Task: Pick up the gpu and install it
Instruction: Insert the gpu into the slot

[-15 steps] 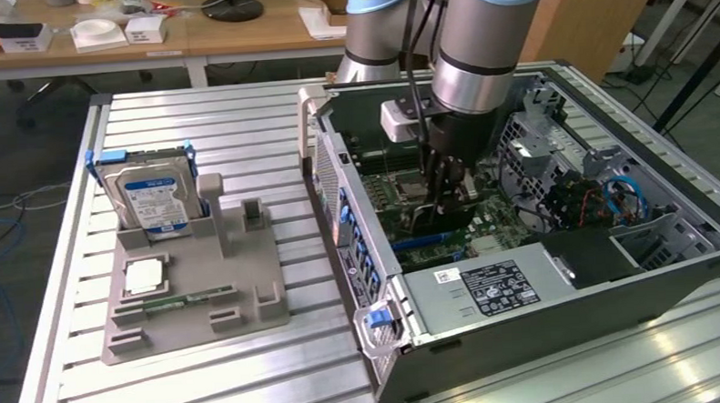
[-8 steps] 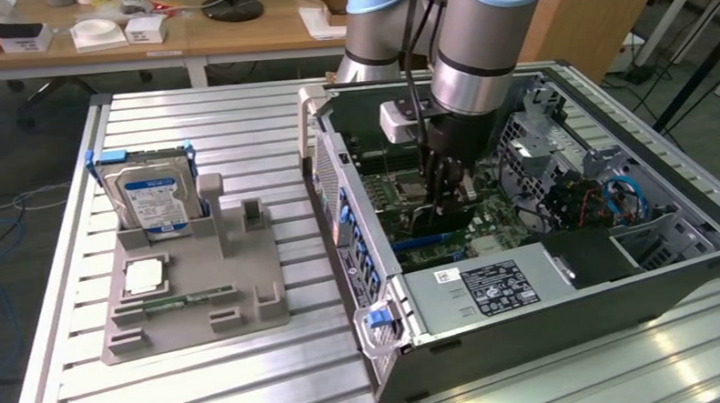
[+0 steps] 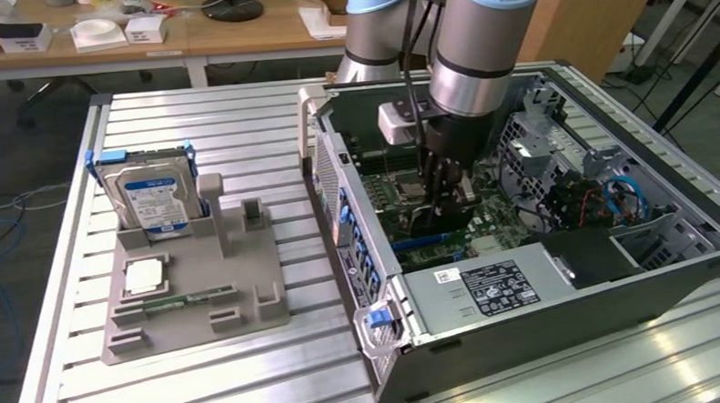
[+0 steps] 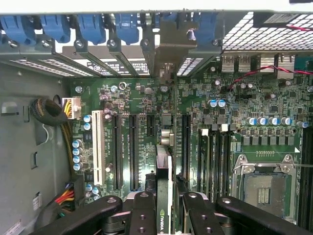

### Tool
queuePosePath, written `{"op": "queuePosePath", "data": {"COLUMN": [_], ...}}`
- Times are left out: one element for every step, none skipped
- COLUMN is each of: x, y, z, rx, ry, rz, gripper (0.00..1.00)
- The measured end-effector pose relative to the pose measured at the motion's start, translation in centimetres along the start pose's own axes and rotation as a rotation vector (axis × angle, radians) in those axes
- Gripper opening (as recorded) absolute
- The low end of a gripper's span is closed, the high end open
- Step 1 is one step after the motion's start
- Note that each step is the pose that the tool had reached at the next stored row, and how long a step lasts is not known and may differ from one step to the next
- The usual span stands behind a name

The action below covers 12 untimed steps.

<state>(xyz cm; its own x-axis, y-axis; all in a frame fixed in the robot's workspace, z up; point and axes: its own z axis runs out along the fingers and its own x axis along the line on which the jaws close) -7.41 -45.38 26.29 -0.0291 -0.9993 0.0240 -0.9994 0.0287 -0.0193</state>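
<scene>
Well off from the fingers (image 3: 432, 182), toward the exterior view's left, a silver hard drive (image 3: 153, 197) with a blue-white label stands upright in a grey holder (image 3: 237, 298) on the slatted bench (image 3: 235, 125). Nearer the fingers sits the open computer case (image 3: 583, 292), its rear wall lined with blue latches (image 4: 90, 27).

Inside the case the arm (image 3: 481, 41) reaches down. The fingers are partway closed and clamp the gpu (image 3: 432, 221) by its upper edge, one on each flat side. The gpu hangs straight below the fingers, standing on edge over the green motherboard (image 4: 122, 98). It is a thin flat card with a black face. The wrist view shows it edge-on, a narrow pale line with a small green logo (image 4: 164, 218) between the fingers. Its silver metal bracket (image 4: 171, 41) is at the end farthest from the fingers, by the case's rear openings.

To one side of the fingers run long black expansion slots (image 4: 117, 147) and a white slot (image 4: 98, 147). To the other side are memory slots (image 4: 217, 156) and the open CPU socket (image 4: 261, 186). I cannot tell whether the card's lower edge touches a slot.
</scene>
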Motion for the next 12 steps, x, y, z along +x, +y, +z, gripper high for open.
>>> {"op": "queuePosePath", "data": {"x": [0.0,-0.01,-0.01,-0.01,-0.01,-0.01,-0.01,-0.01,-0.01,-0.01,-0.01,-0.01], "y": [0.0,0.0,0.0,0.0,0.0,0.0,0.0,0.0,0.0,0.0,0.0,0.0], "z": [0.03,0.08,0.13,0.18,0.24,0.3,0.31,0.31,0.3,0.31,0.31,0.31], "rx": [-0.0001,0.0,0.0,-0.0001,-0.0001,-0.0001,-0.0002,-0.0001,-0.0002,-0.0001,-0.0002,-0.0001], "ry": [-0.0003,-0.0006,-0.0007,-0.0006,-0.0006,-0.0006,-0.0005,-0.0005,-0.0004,-0.0004,-0.0005,-0.0005], "rz": [0.0,0.0,0.0,0.0,0.0,0.0,0.0,0.0,0.0,0.0,0.0,0.0], "gripper": [0.26,0.26,0.26,0.26,0.26,0.26,0.26,0.26,0.26,0.26,0.26,0.26]}}
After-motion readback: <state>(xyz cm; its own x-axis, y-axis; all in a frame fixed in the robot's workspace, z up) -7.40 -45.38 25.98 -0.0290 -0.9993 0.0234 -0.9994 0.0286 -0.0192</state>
